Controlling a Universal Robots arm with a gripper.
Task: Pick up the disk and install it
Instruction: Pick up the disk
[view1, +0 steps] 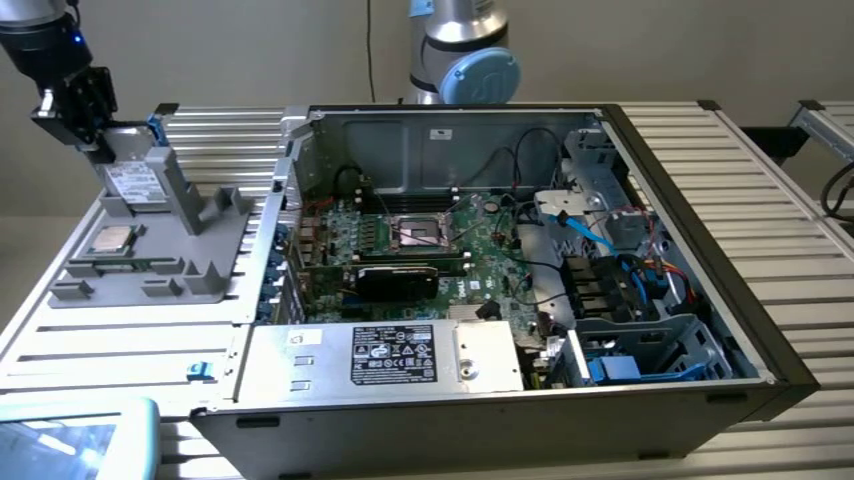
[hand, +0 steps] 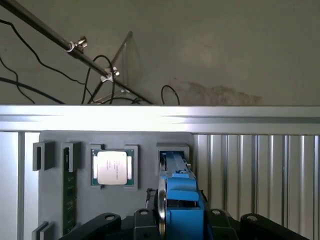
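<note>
The disk (view1: 134, 182), a silver-grey drive with a white label and a blue carrier, stands upright in a slot of the grey holder (view1: 160, 270) at the exterior view's left. My gripper (view1: 91, 140) has come down over its top edge. In the wrist view the disk (hand: 180, 200) appears edge-on, blue carrier facing me, between the gripper's (hand: 180, 222) two black fingers (hand: 142, 217). The jaws are closed on it, and the disk sits in its slot.
A square processor chip (hand: 112, 167) and a green memory stick (hand: 69, 192) lie in the same holder. The open computer case (view1: 534, 250) takes up the middle of the slatted table (view1: 747, 200), with a silver box with a black label (view1: 394, 355) and a blue-railed bay (view1: 627, 365) at its near side.
</note>
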